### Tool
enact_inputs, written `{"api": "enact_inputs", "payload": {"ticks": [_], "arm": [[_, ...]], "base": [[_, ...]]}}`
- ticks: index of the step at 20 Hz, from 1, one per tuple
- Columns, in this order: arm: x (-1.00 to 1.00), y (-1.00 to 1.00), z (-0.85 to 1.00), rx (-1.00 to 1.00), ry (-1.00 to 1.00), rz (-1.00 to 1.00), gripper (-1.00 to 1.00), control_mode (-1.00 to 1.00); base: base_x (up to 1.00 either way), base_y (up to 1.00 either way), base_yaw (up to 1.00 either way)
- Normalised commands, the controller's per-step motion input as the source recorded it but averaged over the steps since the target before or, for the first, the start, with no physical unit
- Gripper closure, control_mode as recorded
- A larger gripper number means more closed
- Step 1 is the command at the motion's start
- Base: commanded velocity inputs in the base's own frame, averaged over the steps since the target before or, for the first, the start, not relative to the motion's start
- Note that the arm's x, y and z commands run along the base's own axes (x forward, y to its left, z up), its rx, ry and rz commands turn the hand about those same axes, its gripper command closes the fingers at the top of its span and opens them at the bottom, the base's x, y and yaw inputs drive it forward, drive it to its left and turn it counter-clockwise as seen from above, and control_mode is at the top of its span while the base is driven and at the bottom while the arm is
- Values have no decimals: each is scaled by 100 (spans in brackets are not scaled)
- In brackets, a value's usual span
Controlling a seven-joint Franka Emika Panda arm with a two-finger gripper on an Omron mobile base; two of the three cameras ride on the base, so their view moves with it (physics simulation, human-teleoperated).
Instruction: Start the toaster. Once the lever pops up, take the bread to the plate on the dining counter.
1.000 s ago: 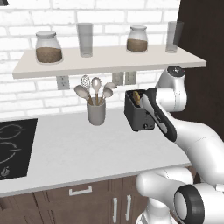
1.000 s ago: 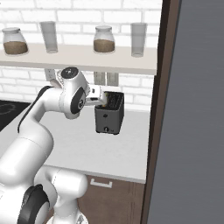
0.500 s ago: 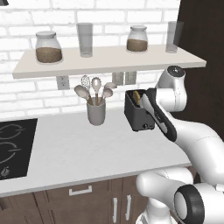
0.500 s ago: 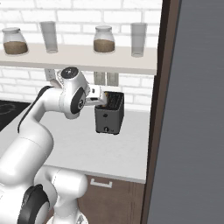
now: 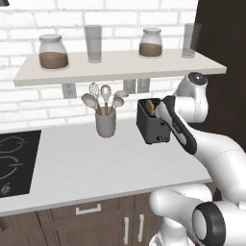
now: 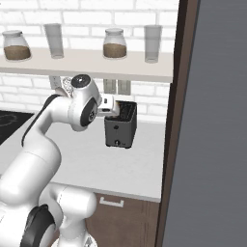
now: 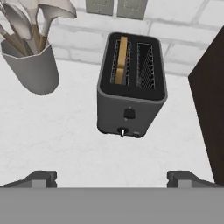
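– How's the claw (image 7: 112,177)?

– Spread fully wide, gripping nothing. It hangs above the white worktop (image 7: 65,144), just in front of the toaster (image 7: 131,98).

– And the bread (image 7: 121,59)?

– Standing in the toaster's left slot as the hand view has it, its tan edge poking up. The other slot has only wire.

– Anything alongside?

– A grey utensil cup (image 5: 105,124) with spoons stands on the worktop near the toaster, and jars and glasses sit on the shelf (image 5: 120,67) overhead.
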Motion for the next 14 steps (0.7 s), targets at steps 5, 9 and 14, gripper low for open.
{"api": "enact_inputs", "payload": {"ticks": [5,9,14], "arm": [[33,0,0,4,-6,0,-100,-100],[56,7,0,0,-6,-2,-100,-100],[57,0,-15,0,0,-6,-100,-100]], "base": [[0,0,0],[0,0,0],[0,0,0]]}}
